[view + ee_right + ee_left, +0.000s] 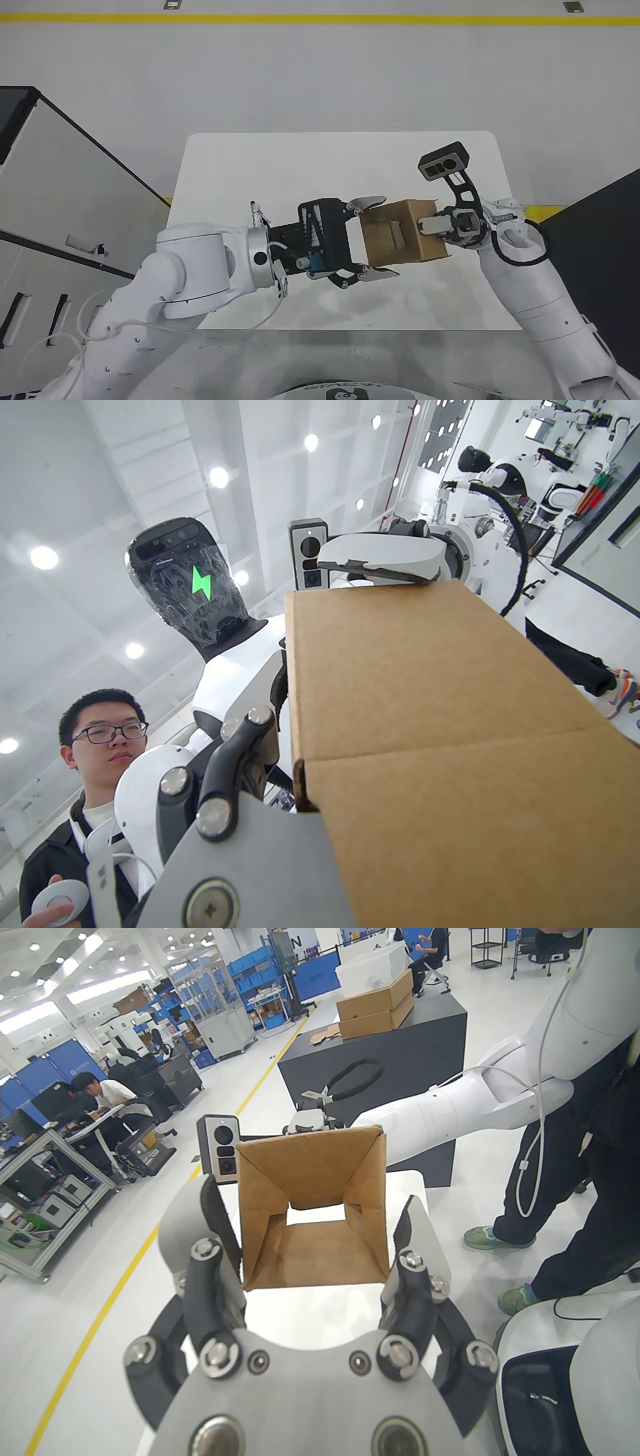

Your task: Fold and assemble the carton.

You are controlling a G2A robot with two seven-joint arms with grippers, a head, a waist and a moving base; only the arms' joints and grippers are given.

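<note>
Brown open-ended cardboard carton [400, 240] over the white tabletop [300, 170], long axis running tool to tool. Right tool [452, 224] grasps its far end; left tool [380, 236], released, has fingers [425, 1248] spread either side of the open mouth facing it.

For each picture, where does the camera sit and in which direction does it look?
Top view: above the arms, looking down at the table; both arms show, left gripper and right gripper at opposite ends of the carton.
Left wrist view: on the left wrist, looking along its open gripper into the carton's open end.
Right wrist view: on the right wrist, looking up past the carton's side.
Both wrist views share the carton.
</note>
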